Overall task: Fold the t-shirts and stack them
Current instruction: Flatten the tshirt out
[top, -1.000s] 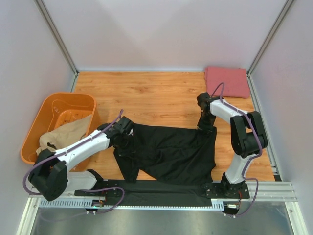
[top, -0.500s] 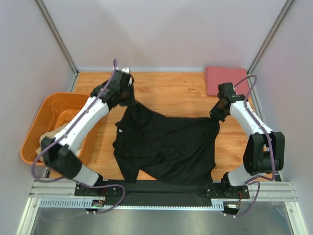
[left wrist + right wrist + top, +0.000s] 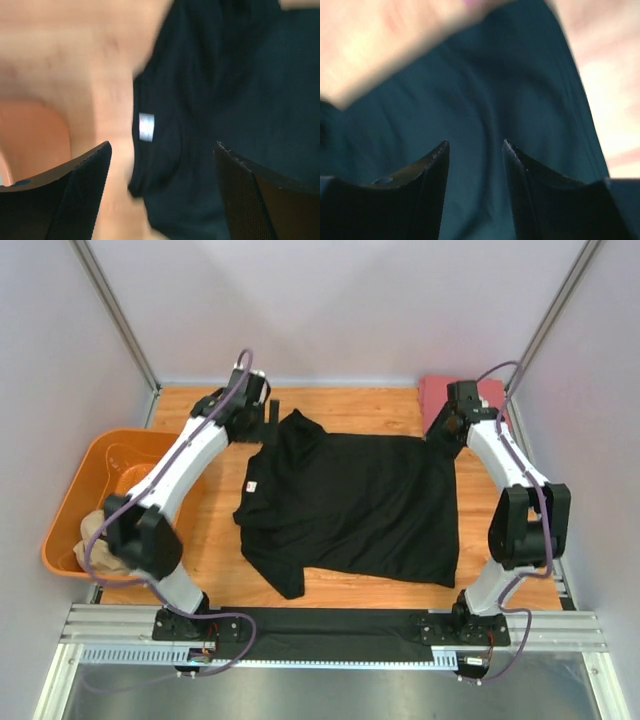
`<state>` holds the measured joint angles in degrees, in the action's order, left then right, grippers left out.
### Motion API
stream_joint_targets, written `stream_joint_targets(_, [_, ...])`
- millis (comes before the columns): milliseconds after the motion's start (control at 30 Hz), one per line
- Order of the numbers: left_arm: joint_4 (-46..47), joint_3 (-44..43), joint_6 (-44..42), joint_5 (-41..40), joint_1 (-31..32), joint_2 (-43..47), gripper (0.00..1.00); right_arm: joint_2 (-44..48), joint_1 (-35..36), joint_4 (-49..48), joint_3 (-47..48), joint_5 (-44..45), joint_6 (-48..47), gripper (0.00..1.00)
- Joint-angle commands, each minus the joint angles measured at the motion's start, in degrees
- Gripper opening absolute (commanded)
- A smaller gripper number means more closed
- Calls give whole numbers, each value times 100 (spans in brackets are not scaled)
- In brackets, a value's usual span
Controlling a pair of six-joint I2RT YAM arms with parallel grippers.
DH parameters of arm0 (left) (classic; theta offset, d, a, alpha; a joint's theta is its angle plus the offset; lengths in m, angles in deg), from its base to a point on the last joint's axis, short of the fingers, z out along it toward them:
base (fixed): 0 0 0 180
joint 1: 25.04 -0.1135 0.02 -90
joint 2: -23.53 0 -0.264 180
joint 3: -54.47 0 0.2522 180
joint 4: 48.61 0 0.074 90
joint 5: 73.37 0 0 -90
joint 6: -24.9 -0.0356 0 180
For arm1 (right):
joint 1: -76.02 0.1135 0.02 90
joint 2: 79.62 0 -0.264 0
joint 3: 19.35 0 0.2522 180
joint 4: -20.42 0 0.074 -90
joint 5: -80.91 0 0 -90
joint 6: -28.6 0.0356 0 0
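Observation:
The black t-shirt (image 3: 350,500) lies spread nearly flat on the wooden table, its white neck label (image 3: 251,487) on the left and one sleeve pointing to the front. My left gripper (image 3: 268,418) hovers open at the shirt's far left corner. In the left wrist view the gripper (image 3: 162,150) shows wide-apart fingers (image 3: 85,175) over the collar and label (image 3: 146,126), holding nothing. My right gripper (image 3: 445,430) is at the far right corner; its wrist view (image 3: 475,145) shows parted fingers with black cloth (image 3: 470,90) below. A pinkish-red shirt (image 3: 430,400) lies folded at the back right. A tan shirt (image 3: 92,525) sits in the tub.
The orange plastic tub (image 3: 110,465) stands at the table's left edge, partly under my left arm. Grey walls with metal posts close in the back and both sides. A metal rail (image 3: 330,625) runs along the near edge by the arm bases.
Both arms swept the black shirt from the near side toward the back, stretching it flat. Both grippers then let go of the cloth and opened.

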<state>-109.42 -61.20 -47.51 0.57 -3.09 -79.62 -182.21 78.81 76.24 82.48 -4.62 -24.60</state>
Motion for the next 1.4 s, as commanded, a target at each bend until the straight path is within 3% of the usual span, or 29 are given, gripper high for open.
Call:
stream_joint_targets(0, [19, 1651, 25, 1177, 46, 1830, 87, 904, 397, 779, -1271, -191, -515, 49])
stream_joint_targets(67, [388, 3093, 262, 1918, 81, 2719, 81, 1564, 512, 672, -2507, -567, -542, 49])
stream_joint_targets(100, [459, 3481, 376, 2296, 107, 2948, 69, 1766, 582, 637, -2897, -657, -533, 49])
stream_joint_targets(133, [573, 4129, 638, 2369, 142, 3324, 64, 2142, 600, 628, -3197, -701, -472, 49])
stream_joint_targets(267, [917, 5241, 1229, 2800, 195, 3951, 50, 3013, 600, 689, -4130, -816, -480, 49])
stream_joint_targets(367, [339, 5366, 1379, 2661, 396, 4163, 52, 3489, 583, 926, -4359, -842, -332, 50])
stream_joint_targets(433, [-101, 5522, 1519, 2485, 467, 4198, 62, 3605, 583, 927, -4588, -991, -165, 50])
stream_joint_targets(500, [-121, 5760, 1633, 2580, 546, 4189, 66, 3667, 583, 682, -4807, -1132, 81, 50])
stream_joint_targets(633, [501, 6147, 2300, 2783, 924, 4041, 57, 3421, 425, 154, -5404, -1631, 354, 49])
stream_joint_targets(667, [634, 6157, 2380, 2766, 1012, 3979, 53, 3351, 320, -30, -5475, -1694, 355, 49])
stream_joint_targets(867, [1101, 5613, 2224, 2160, 1197, 2723, 52, 2859, 275, -330, -5494, -1327, 205, 46])
stream_joint_targets(967, [1163, 5077, 1846, 2028, 1136, 2038, 43, 2657, 258, -357, -5345, -1300, 223, 43])
stream_joint_targets(1233, [987, 4048, 1599, 2194, 679, 431, 46, 1568, 257, -462, -4537, -1142, -14, 44])
stream_joint_targets(1367, [846, 3810, 1450, 2106, 591, 260, 51, 934, 257, -130, -3851, -1071, -269, 45])
